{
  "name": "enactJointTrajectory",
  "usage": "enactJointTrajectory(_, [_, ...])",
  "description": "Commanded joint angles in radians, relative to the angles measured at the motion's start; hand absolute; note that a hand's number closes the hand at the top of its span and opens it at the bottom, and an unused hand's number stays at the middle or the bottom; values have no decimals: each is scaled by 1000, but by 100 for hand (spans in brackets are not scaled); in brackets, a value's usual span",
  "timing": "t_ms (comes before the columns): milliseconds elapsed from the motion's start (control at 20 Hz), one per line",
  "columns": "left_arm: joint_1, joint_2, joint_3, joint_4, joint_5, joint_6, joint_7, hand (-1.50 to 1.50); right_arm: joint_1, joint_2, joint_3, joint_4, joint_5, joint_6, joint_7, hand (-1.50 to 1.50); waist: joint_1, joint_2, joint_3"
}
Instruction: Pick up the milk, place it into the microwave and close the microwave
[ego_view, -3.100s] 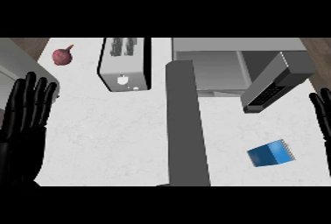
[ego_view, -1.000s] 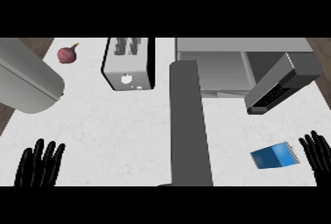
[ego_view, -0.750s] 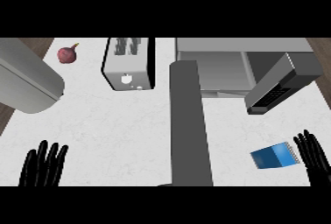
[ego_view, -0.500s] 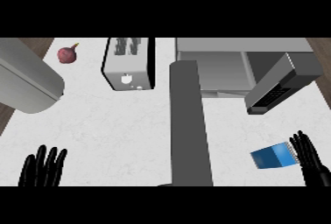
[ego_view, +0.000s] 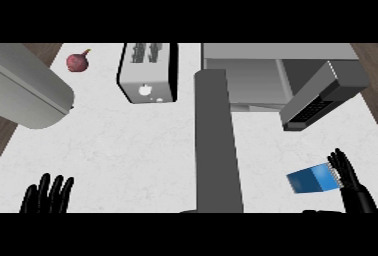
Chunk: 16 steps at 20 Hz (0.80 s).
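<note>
No readable writing shows anywhere; the only marks are a white apple-shaped logo and small pale dots on the near face of the toaster (ego_view: 148, 72), too small to read.

One blue milk carton (ego_view: 314, 179) lies on the white counter (ego_view: 133, 150) at the lower right of the frame, tilted, with the right hand (ego_view: 350, 184) just beside it on its right. The hand's fingers are straight and point up the frame, touching or nearly touching the carton's right edge; they are not curled round it. The left hand (ego_view: 47, 195) shows at the lower left edge, fingers straight and spread, holding nothing, well apart from everything else.

One microwave (ego_view: 273, 75) stands at the upper right, its cavity open and its door swung out toward the camera as a grey upright bar down the middle. One toaster with two slots sits at upper centre-left. One dark red, onion-like vegetable (ego_view: 77, 62) lies in the upper left corner. A grey cylinder (ego_view: 29, 92) crosses the left edge.

Open counter lies between the bar and the left hand, and between the carton and the microwave door.
</note>
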<state>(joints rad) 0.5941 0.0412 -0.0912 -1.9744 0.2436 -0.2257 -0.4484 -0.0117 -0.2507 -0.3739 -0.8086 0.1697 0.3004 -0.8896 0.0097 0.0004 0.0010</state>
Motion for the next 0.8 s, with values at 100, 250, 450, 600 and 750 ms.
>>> enactJointTrajectory(100, [-14, -22, -25, -3, -30, 21, 7, -150, -5, -8, 45, 95, 25, 29, -179, -150, -4, 0, 0])
enactJointTrajectory(250, [56, -15, -10, -3, -10, -9, -38, -150, -14, -7, 55, 53, -6, 58, -168, -150, -3, -2, 0])
enactJointTrajectory(450, [3, -22, -17, 25, -39, 7, -29, -150, -95, -36, 57, 163, -17, 67, -187, -150, -1, 0, 0])
enactJointTrajectory(600, [2, -12, -10, 4, -23, 6, -2, -150, -111, -32, 75, 171, -28, 68, -145, -150, -2, 0, 0])
enactJointTrajectory(750, [49, -1, 3, -2, -23, -15, -44, -150, -136, 15, 89, 192, -32, 15, -149, -150, 1, -1, 0])
